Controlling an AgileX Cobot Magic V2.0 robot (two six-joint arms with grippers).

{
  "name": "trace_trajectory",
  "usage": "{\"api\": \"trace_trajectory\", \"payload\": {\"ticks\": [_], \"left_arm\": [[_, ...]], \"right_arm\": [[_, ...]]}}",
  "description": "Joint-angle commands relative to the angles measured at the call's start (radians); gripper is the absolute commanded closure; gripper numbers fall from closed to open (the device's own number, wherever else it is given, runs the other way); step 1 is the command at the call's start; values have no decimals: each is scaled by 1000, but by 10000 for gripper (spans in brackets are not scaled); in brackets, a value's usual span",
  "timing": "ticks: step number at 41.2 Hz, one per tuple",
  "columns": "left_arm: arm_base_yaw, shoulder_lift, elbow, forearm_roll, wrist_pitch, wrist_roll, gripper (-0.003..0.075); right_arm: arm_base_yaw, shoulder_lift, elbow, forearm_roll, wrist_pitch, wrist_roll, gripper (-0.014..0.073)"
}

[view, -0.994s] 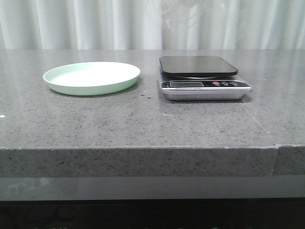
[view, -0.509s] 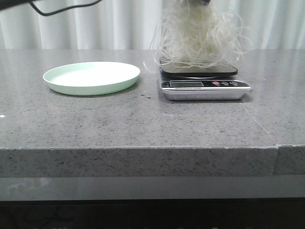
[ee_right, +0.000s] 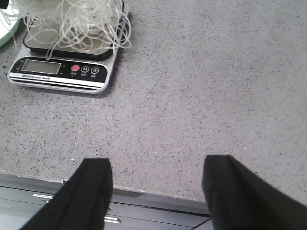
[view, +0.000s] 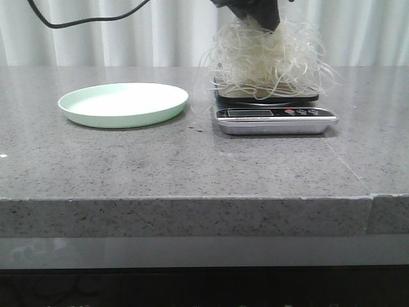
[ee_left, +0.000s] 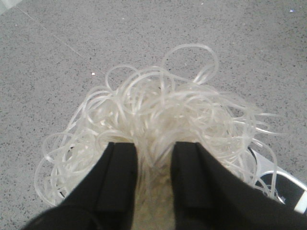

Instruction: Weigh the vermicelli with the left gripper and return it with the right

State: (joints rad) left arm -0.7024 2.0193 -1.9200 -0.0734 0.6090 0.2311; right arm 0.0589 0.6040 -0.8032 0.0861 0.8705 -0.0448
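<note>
While lowering fluffy white curly vermicelli (view: 265, 56) onto black-topped steel kitchen scale (view: 275, 118), left gripper (ee_left: 154, 165) pinching strands, apparently touching platform; right gripper (ee_right: 156, 184) spread wide, waiting

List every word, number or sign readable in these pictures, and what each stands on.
"M": middle round button on the kitchen scale.
"Electronic Scale", preceded by unreadable characters: small print under the scale's display.
Display: blank, no digits readable.
Other two buttons: power symbol on the red left one, tare-style "0" mark on the right one.
Pale green plate and vermicelli: no text.

Translucent white vermicelli (view: 265, 59), pale green plate (view: 123, 104), black-topped silver scale (view: 275, 118), speckled grey table (view: 192, 166)
</note>
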Motion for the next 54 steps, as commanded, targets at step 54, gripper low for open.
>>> {"api": "trace_trajectory", "payload": {"ticks": [54], "left_arm": [[174,-1045,594,-13,152,-99,248]], "right_arm": [[-6,9,-30,-2,-58,-7,76]]}}
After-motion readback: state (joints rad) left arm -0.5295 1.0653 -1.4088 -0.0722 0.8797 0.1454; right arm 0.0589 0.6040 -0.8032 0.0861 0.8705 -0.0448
